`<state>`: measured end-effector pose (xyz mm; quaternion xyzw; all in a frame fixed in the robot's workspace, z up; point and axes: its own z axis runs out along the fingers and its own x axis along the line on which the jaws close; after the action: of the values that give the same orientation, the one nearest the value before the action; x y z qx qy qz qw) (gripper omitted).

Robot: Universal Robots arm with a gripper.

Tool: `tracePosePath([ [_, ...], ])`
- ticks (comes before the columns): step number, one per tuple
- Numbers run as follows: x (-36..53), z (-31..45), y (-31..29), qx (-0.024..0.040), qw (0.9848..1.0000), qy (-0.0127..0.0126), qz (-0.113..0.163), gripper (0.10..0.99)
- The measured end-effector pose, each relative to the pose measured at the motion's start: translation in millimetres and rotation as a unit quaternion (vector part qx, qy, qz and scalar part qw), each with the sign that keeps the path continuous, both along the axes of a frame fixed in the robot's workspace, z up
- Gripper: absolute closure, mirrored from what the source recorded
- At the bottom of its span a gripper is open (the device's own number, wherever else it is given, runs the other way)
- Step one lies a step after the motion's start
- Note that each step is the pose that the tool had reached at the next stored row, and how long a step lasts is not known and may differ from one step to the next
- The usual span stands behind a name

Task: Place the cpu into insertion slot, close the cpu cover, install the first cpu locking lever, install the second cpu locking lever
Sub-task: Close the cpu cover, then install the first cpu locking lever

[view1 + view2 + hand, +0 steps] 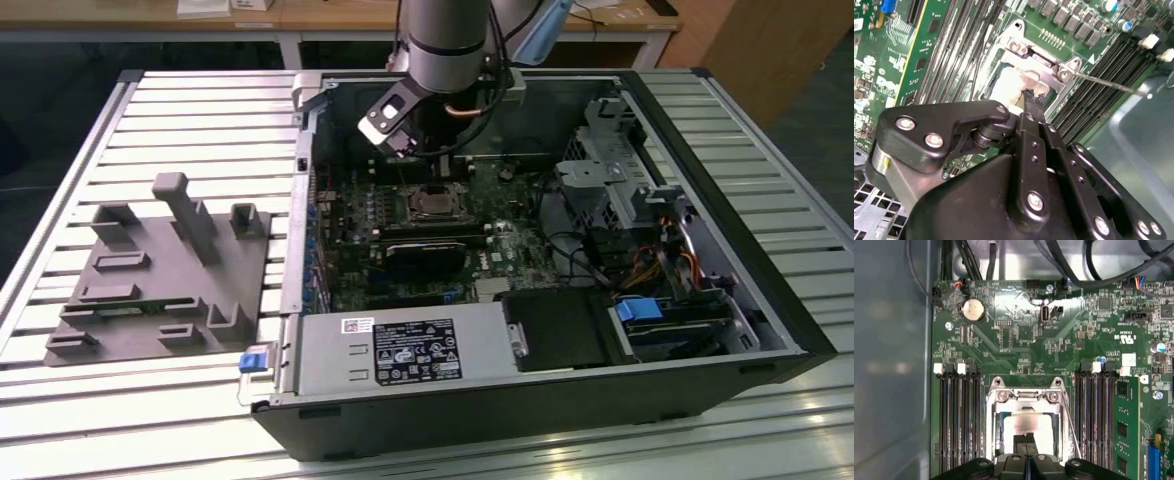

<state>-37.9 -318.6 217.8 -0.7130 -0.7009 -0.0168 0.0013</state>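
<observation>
Across the middle of the exterior view, resting on a slatted table [174,100], an open computer case [774,300]. Inside it: a green motherboard [350,215] toward the exterior view's left, a black fan shroud [427,255] at centre, a silvery power supply [400,350] along the lower edge, and a metal drive cage [607,180] with cables [587,255] toward the exterior view's right. Beside the case, on the exterior view's left, a grey moulded fixture [160,270]. From the upper middle of that frame, extending down into the case, the arm [447,40], ending just above the insertion slot [434,205].

In both wrist views, seated in the slot, the cpu [1024,425], its bright silvery top showing through the square window of the cpu cover [1024,399], the cover lying flat over it. Flanking the slot on either side, rows of long black memory slots [956,415]. Running off one corner of the cover, a thin wire locking lever [1104,82], seemingly not latched down, though hard to judge from this angle.

Directly over the cpu, the gripper [1026,442], fingers pressed together with nothing between them, tips at the edge of the window nearest the wrist. Touching the chip or merely just above it: cannot tell
</observation>
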Motion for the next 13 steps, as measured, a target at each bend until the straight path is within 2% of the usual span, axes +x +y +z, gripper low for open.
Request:
tracePosePath([
  [9,4.0,0.2,0.1,-0.0002,1.0,0.0003,0.0,0.98],
  [13,4.0,3.4,0.1,-0.0002,1.0,0.0003,0.0,0.98],
])
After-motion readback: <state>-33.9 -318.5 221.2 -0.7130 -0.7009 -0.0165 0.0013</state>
